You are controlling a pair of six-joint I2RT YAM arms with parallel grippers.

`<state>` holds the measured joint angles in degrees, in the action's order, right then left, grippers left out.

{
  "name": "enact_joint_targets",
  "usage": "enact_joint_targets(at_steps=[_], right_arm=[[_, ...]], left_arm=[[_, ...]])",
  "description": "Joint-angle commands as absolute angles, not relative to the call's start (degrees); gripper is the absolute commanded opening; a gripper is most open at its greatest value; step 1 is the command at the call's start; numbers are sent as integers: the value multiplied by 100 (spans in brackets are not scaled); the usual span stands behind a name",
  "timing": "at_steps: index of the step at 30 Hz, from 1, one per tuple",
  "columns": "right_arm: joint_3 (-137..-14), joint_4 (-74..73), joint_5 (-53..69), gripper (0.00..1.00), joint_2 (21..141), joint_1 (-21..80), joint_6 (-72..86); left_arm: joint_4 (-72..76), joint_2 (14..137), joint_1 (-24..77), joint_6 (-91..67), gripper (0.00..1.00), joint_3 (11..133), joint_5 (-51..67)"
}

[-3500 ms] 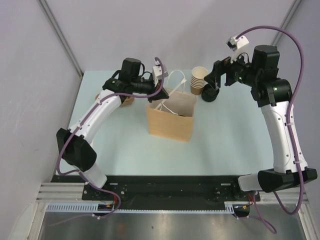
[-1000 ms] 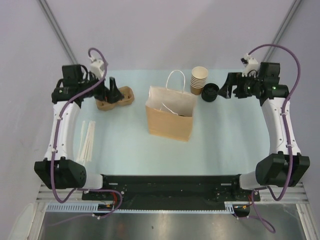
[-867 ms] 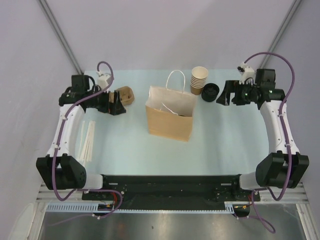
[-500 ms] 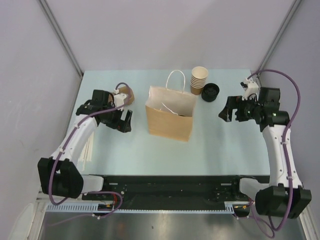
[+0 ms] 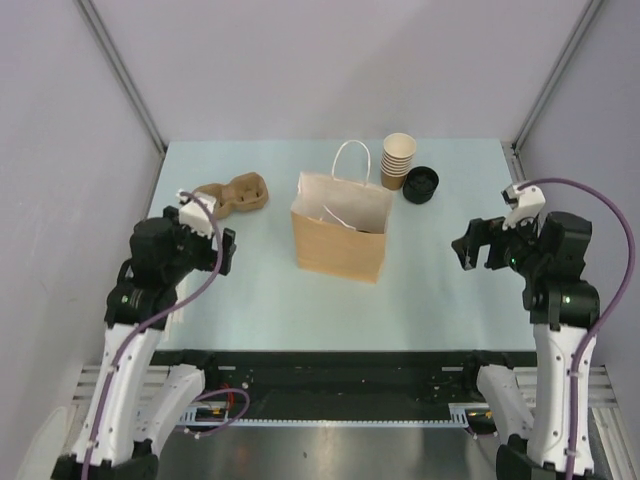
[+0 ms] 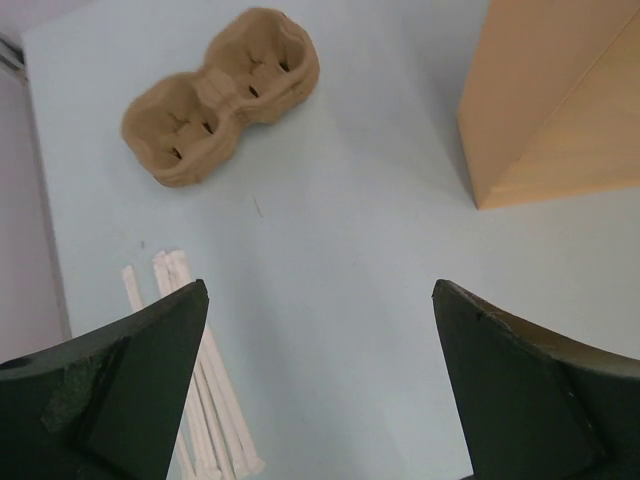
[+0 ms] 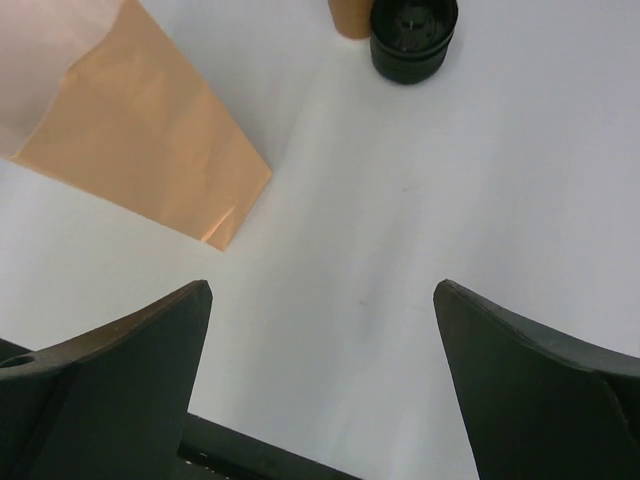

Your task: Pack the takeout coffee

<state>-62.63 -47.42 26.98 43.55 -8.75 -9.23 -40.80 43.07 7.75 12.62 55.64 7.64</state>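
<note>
Left tool (image 6: 320,288) and right tool (image 7: 322,288) hang with jaws spread wide and nothing in them, well apart on either side of an upright paper bag (image 5: 340,245).
The bag stands mid-surface (image 5: 430,290) with its mouth open, showing white handles and a dark patch in the right corner too small to make out. I cannot tell whether that patch is the lidded coffee cup. Behind the bag are a stack of lidless cups (image 5: 398,160) and, just beside it, black lids (image 5: 421,184). A two-well cardboard carrier (image 6: 222,95) lies to the left, with paper-wrapped sticks (image 6: 215,400) nearer the left arm.
</note>
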Motion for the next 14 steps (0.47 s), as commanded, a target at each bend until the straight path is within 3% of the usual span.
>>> enact_joint_targets(at_steps=[1,14], right_arm=[[-6275,-4930,2549,100,3711,-905,-1178],[-5722,-4764,2812,100,2339,-896,-1450]], left_arm=[[-3700,3631,765,1240,99,5186,274],[-3569,2215,765,1265,99,4983,-747]])
